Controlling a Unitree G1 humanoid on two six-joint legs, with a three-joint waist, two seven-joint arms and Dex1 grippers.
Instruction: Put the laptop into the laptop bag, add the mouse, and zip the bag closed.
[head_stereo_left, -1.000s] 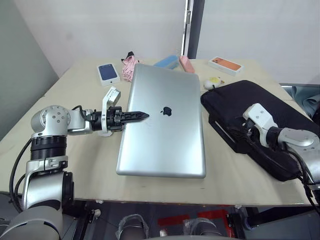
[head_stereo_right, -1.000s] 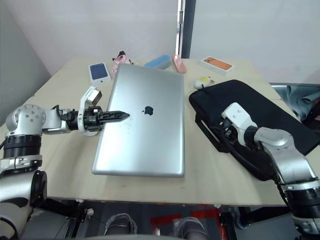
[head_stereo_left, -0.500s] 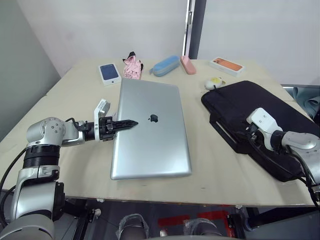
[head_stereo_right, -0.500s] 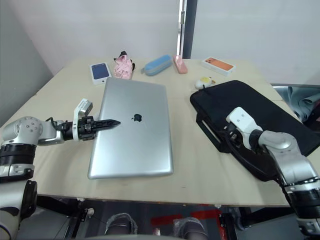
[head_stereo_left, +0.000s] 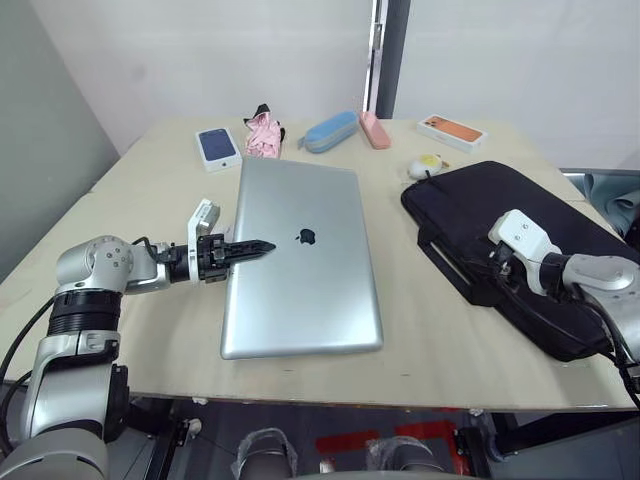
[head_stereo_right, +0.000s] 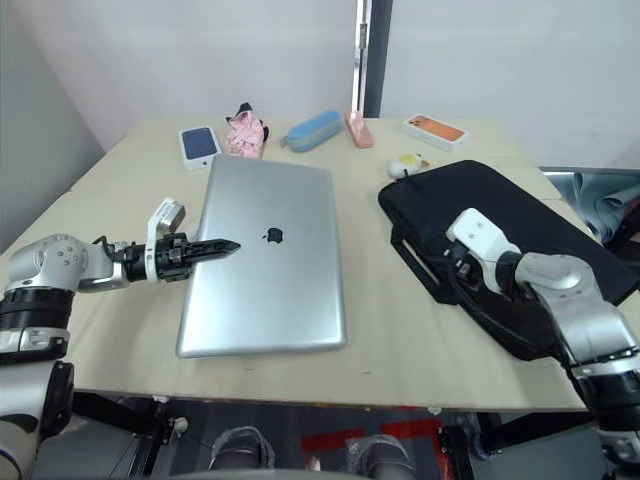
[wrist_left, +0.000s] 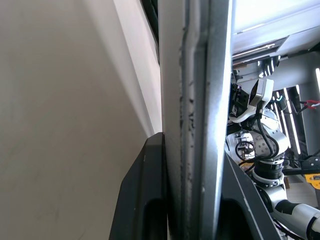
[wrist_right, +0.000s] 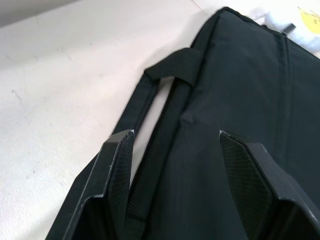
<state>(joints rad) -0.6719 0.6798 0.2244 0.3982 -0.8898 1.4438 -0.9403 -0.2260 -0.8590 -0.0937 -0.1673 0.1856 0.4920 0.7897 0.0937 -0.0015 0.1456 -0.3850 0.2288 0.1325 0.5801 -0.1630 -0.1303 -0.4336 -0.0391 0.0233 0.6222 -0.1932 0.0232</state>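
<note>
The silver-grey laptop (head_stereo_left: 310, 285) is closed and tilted over the table's middle, its left edge held up off the table. My left gripper (head_stereo_left: 262, 246) is shut on its left edge, one finger on top of the lid; in the left wrist view the laptop's edge (wrist_left: 195, 120) sits between the fingers. The black laptop bag (head_stereo_left: 520, 215) lies flat at the right, its strap handles toward the laptop. My right gripper (wrist_right: 175, 134) is open just over the bag's near-left edge, with a handle strap (wrist_right: 172, 67) in front of the fingers. A small white and yellow mouse (head_stereo_left: 428, 165) rests behind the bag's far corner.
Along the back of the table (head_stereo_left: 150, 200) lie a blue phone box (head_stereo_left: 217, 147), a pink cloth (head_stereo_left: 264, 135), a blue case (head_stereo_left: 331, 130), a pink item (head_stereo_left: 374, 130) and an orange phone box (head_stereo_left: 451, 129). A bare strip separates laptop and bag.
A second ago the laptop was held up higher, nearer the bag; my left gripper has brought it down and left but still holds its left edge above the table. The right gripper has barely moved.
</note>
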